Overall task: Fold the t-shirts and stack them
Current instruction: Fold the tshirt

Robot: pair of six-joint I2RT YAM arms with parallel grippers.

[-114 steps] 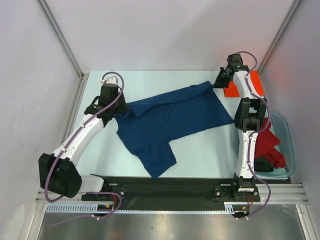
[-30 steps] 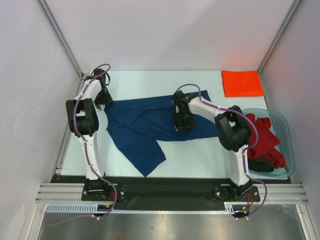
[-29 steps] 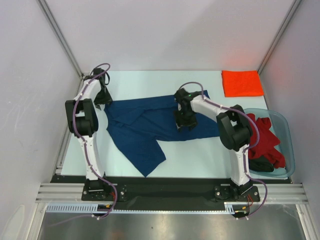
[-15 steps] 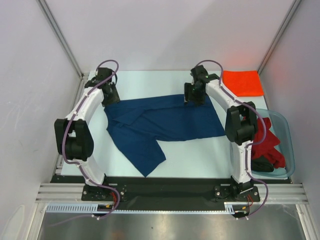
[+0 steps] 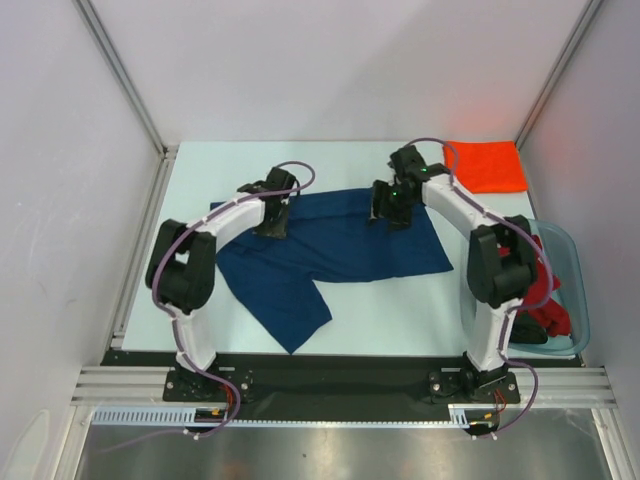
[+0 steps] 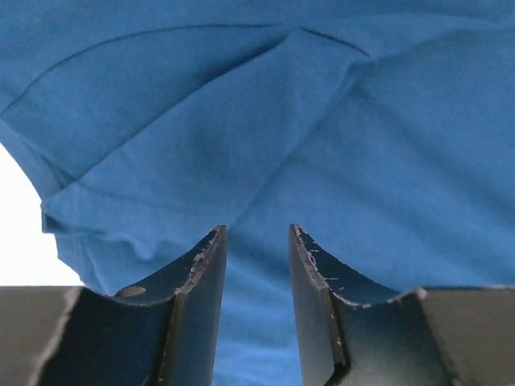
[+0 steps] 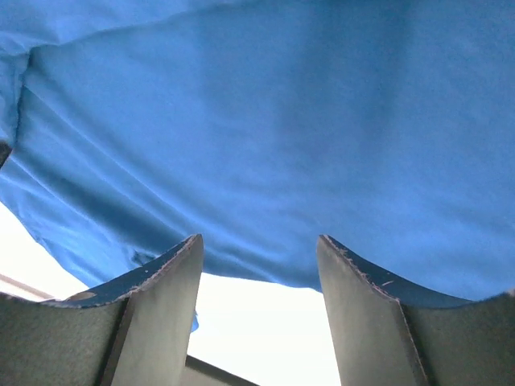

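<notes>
Overhead view: bright, even, diffuse light from above, sharp throughout. Shadows under the arms on the table [image 5: 190, 180] are faint and soft-edged. The orange shirt [image 5: 485, 165] is oversaturated and casts a faint red tint on the back wall [image 5: 565, 140]. Wrist views: the navy shirt [image 6: 322, 121] reads a brighter blue, bare table burns out to white, and the near fingers [image 6: 197, 305] are slightly soft.
</notes>
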